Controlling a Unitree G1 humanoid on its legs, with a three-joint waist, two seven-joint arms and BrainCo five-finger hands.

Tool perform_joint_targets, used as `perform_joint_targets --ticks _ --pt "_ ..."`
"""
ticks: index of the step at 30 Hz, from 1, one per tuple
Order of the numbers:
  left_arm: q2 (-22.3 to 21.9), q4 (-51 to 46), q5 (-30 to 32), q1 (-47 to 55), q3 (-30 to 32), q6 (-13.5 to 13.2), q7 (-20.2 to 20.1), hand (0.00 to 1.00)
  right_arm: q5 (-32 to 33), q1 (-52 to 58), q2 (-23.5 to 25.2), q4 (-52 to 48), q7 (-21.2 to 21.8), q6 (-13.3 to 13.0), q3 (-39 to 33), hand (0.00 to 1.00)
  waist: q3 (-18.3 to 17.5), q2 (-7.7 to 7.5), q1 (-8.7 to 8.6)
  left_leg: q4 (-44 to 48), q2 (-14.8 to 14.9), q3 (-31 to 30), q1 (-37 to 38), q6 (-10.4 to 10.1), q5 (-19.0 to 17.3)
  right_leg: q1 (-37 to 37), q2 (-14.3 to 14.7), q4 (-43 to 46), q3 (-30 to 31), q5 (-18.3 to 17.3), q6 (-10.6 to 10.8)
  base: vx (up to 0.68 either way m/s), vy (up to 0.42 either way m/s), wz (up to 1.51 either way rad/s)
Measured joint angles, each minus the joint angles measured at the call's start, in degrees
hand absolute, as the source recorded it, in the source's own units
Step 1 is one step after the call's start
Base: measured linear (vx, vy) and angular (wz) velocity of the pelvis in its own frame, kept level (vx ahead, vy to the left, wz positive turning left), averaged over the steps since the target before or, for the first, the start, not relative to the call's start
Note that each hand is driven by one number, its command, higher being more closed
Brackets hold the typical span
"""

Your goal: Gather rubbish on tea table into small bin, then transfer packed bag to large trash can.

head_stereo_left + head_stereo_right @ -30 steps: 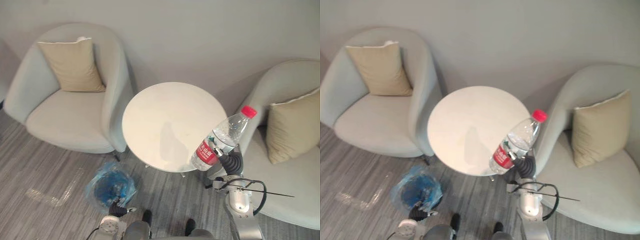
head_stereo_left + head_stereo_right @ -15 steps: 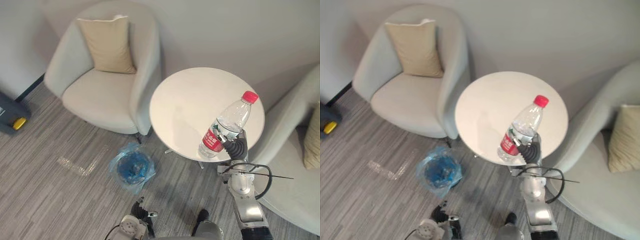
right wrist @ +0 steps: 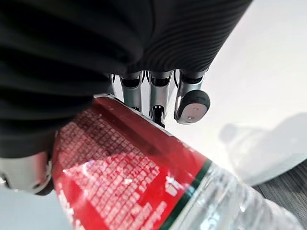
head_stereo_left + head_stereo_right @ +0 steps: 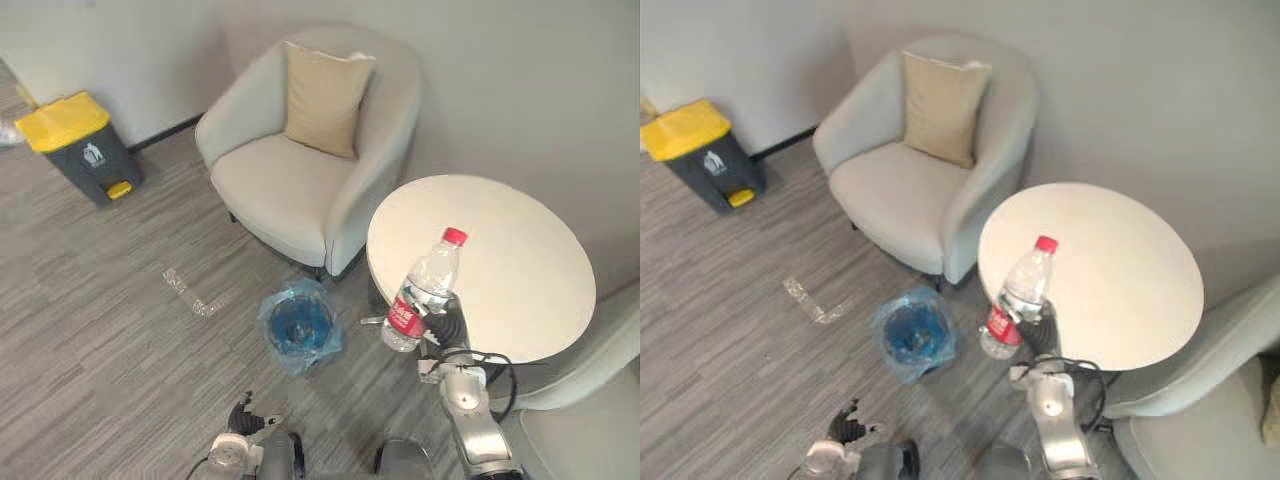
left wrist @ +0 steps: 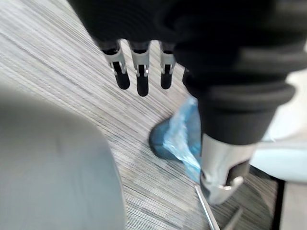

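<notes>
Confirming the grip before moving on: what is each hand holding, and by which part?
The right hand grips the plastic water bottle around its red label; the left hand holds nothing.

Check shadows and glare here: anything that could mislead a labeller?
Right wrist view: a soft grey shadow lies on the white table past the bottle, gripped by the fingers of the right hand; small glints dot its red label. Left eye view: a pale shiny streak on the floor may be glare or tape.
</notes>
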Motion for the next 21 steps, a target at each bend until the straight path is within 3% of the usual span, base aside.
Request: perform_joint_targets --ticks 1,2,4,6,11,15,16,17,19,21 --pt "0.18 0.22 0.0 -0.05 -0.01 0.06 -0.02 0.0 0.02 0.3 -0.05 -0.01 0.01 0.01 -0.17 1.0 0.15 -0.41 -0.38 -0.01 -0.63 -1.25 0.65 -0.28 -0.16 0.44 0.4 -2.27 1.17 1.39 0.14 0.16 -0.196 1.16" --pt "0.64 0.83 0.14 -0.19 -0.28 0.02 -0.08 0.0 0.09 1.15 -0.25 -0.07 0.02 0.0 -0.51 1.0 -0.23 -1.16 -0.89 1.6 -1.74 -3.75 0.68 -1.07 -1.13 1.61 0.39 -2.8 2.15 5.51 0.14 0.16 -0.207 1.3" --pt "-0.21 1.72 0.18 -0.42 -0.61 0.04 0.05 0.0 0.17 2.82 -1.3 -0.16 0.29 0.02 -1.83 1.0 -0.75 0.65 -0.62 3.85 -0.36 -7.52 0.01 -2.4 -2.31 3.81 1.11 -3.33 -3.02 4.73 -1.41 0.17 -0.174 1.04" --pt "-0.6 1.67 0.15 -0.42 -0.55 0.04 0.03 0.0 0.23 2.92 -1.2 -0.17 0.47 0.03 -2.22 1.0 -1.52 2.08 0.28 5.81 1.55 -7.46 -1.56 -2.75 -2.11 5.07 2.35 -4.95 -5.92 4.38 -2.31 0.29 -0.219 0.6" --pt "-0.59 1.25 0.24 -0.37 -0.16 1.11 -0.01 0.0 0.72 2.57 -0.98 -0.37 0.4 0.03 -2.2 1.0 -1.52 1.32 0.54 7.13 5.28 -3.53 0.07 -3.73 -1.48 11.92 4.66 -8.64 -8.58 4.6 -2.78 0.22 -0.109 0.41" --pt "-0.87 0.95 0.55 -1.33 -0.17 1.15 -0.08 0.0 0.75 1.89 -0.57 0.06 0.2 0.11 -2.9 1.0 -0.4 0.0 0.53 6.01 5.72 5.32 -1.41 -2.8 -2.12 14.38 2.12 -11.18 -8.48 4.29 -3.41 0.11 0.088 0.43" --pt "-0.85 0.69 1.06 -1.69 -0.38 1.15 -0.07 0.0 0.77 1.6 -0.33 0.36 0.16 0.29 -3.59 1.0 -0.07 -0.37 0.59 3.78 5.74 7.46 -2.21 -2.1 -0.84 15.06 0.9 -11.05 -8.96 4.2 -3.05 0.07 0.181 0.54" --pt "-0.87 0.62 1.09 -1.7 -1.17 1.09 -0.11 0.0 0.74 1.6 -0.61 0.63 0.11 0.28 -3.95 1.0 0.03 -0.25 0.72 0.85 6.11 8.78 -1.24 -3.0 5.14 16.23 0.47 -10.89 -9.56 3.73 -1.92 0.1 0.223 0.39" --pt "-0.38 0.08 1.26 -1.84 -1.87 1.1 0.01 0.0 0.7 1.48 0.49 1.47 0.12 0.31 -3.27 1.0 0.0 -1.07 2.38 0.85 4.24 9.63 0.73 -2.71 5.38 17.44 -1.17 -11.43 -8.03 3.99 -0.33 0.1 0.221 0.04" --pt "0.44 0.09 1.25 -1.84 -1.82 1.14 0.0 0.0 0.52 0.67 1.65 2.46 0.44 0.22 -1.98 1.0 -0.32 -1.6 2.81 0.94 3.3 9.95 1.44 -2.39 5.19 18.32 -2.13 -12.04 -6.46 4.69 0.75 0.08 0.166 -0.06"
